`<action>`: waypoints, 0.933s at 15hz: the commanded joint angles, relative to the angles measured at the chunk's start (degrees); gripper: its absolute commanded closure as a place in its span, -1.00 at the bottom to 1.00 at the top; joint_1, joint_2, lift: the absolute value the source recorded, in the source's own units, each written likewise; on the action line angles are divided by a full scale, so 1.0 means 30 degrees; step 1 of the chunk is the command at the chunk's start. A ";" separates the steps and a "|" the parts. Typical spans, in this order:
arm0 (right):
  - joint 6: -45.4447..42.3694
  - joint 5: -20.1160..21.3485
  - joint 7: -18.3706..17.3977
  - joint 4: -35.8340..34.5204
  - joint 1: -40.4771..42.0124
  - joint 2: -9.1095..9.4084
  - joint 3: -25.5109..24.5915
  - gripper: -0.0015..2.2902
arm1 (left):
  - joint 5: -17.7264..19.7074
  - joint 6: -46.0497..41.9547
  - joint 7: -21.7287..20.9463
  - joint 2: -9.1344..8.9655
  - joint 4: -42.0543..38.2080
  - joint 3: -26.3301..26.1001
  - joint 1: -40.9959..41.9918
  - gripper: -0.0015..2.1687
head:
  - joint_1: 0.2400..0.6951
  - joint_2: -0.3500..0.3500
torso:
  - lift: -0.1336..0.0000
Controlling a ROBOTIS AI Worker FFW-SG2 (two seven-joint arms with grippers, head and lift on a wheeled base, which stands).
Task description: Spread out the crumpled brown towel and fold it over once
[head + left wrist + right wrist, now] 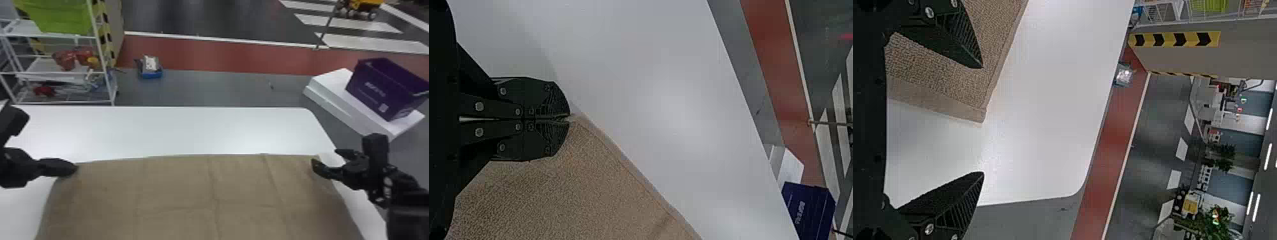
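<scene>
The brown towel (178, 191) lies spread over the white table, with a few creases, its far edge running nearly straight between the two arms. At its far left corner is my left gripper (75, 168). In the left wrist view my left gripper (569, 118) is shut on the corner of the towel (599, 185). My right gripper (328, 159) stands at the far right corner with its fingers apart. In the right wrist view my right gripper (984, 120) is open, and the towel's corner (973, 95) lies between the fingers, touched by neither as far as I can tell.
The white table (178, 131) extends beyond the towel's far edge. Past its right side a purple bin (380, 89) stands on a white block (338, 99). A white wire shelf (57, 102) with various items stands behind the table at the left.
</scene>
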 commanded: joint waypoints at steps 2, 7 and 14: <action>-0.1000 0.0037 -0.0160 0.1397 -0.0575 0.0032 0.0219 -0.87 | 0.0011 -0.0465 -0.0125 0.0001 -0.0007 0.0204 0.0036 0.32 | 1.00 -0.44 | -0.84; -0.0941 0.0242 -0.0131 0.2481 -0.1220 0.0003 0.0658 -0.76 | 0.0187 -0.1226 -0.0359 0.0001 -0.0007 0.0555 0.0241 0.32 | 1.00 -0.42 | -0.84; -0.1352 0.0242 0.0279 0.2862 -0.1366 0.0003 0.0892 -0.51 | 0.0216 -0.1578 -0.0652 0.0030 -0.0007 0.0819 0.0358 0.32 | 1.00 -0.38 | -0.84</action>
